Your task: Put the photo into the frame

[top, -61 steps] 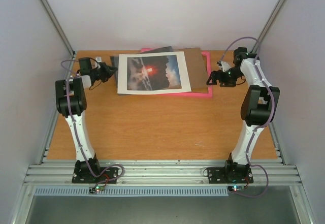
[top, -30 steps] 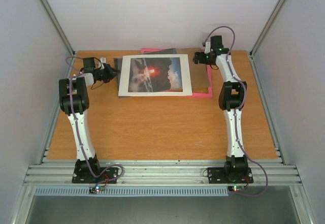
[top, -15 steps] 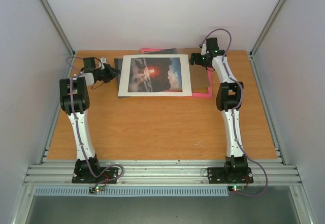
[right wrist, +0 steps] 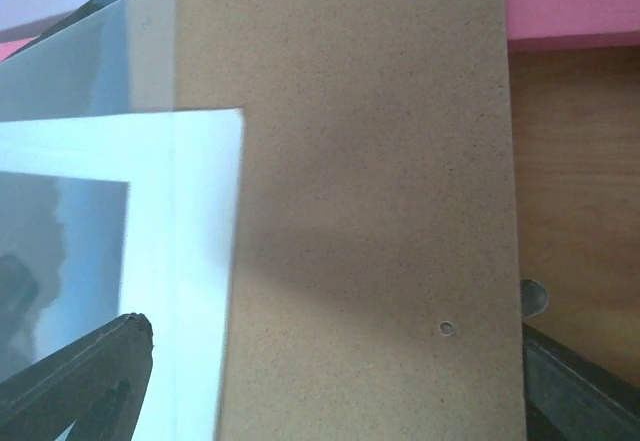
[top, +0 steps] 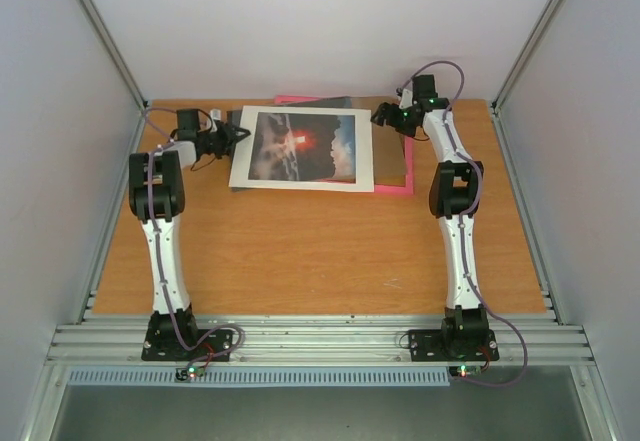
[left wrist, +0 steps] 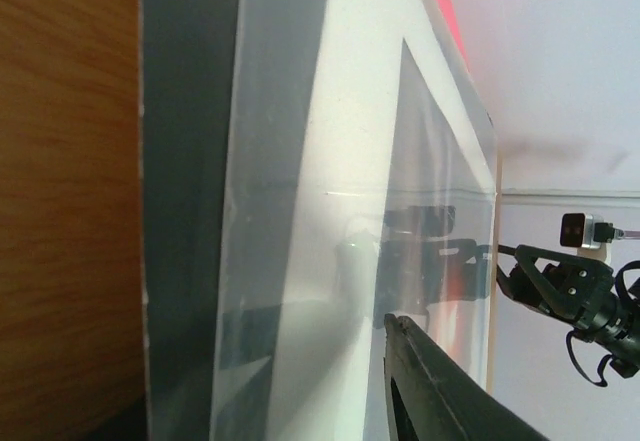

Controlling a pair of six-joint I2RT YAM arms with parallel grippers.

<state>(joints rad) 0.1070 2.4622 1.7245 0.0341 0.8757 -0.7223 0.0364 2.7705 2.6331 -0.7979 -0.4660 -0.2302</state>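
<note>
Alignment step, by my reading. The photo (top: 303,148) lies face up on top of the frame (top: 400,189), overhanging its left end and not seated inside the pink border. The brown backing board (right wrist: 380,161) sits between them, bare toward the frame's right end.

- Left gripper (top: 234,137): at the photo's edge beyond the frame's left end; cannot tell if it grips.
- Right gripper (right wrist: 335,333): above the frame's right end, jaws spread, holding nothing.

Next move likely calls for nudging the photo rightward, square to the frame.

Count: one photo, one frame, one board, two grippers.
</note>
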